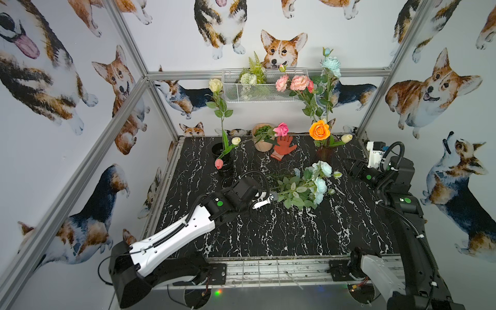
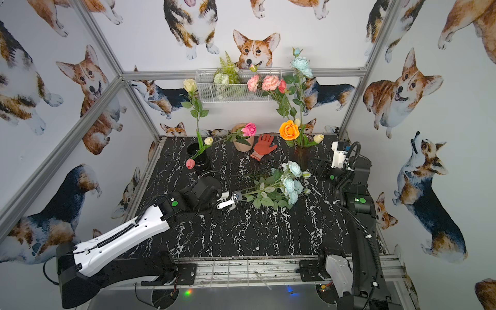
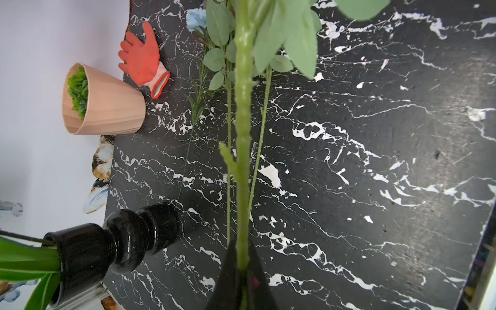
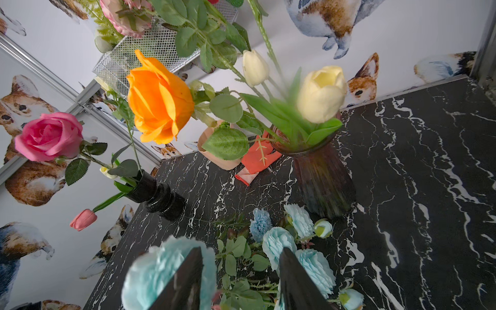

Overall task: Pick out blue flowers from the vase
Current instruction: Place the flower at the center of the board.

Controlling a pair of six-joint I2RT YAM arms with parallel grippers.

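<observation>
Black marble table (image 1: 268,236): left gripper (image 1: 269,199) clamped on blue flowers (image 1: 320,185) by a stem, mid-table; right gripper (image 4: 241,249) apart, empty, near back-right vase (image 1: 324,154).

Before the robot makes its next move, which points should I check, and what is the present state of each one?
1. Left tool shut on the green stem: ok.
2. Held stem out of the vase: ok; it stretches over the table.
3. Held stem's blooms resting on the table or above it: cannot tell.
4. Right tool open, nothing between its jaws: ok.
5. All blue flowers removed: not ok; a tall blue flower rises from the vase, while the other blue flowers lie on the table.
6. Vase upright: ok.
</observation>
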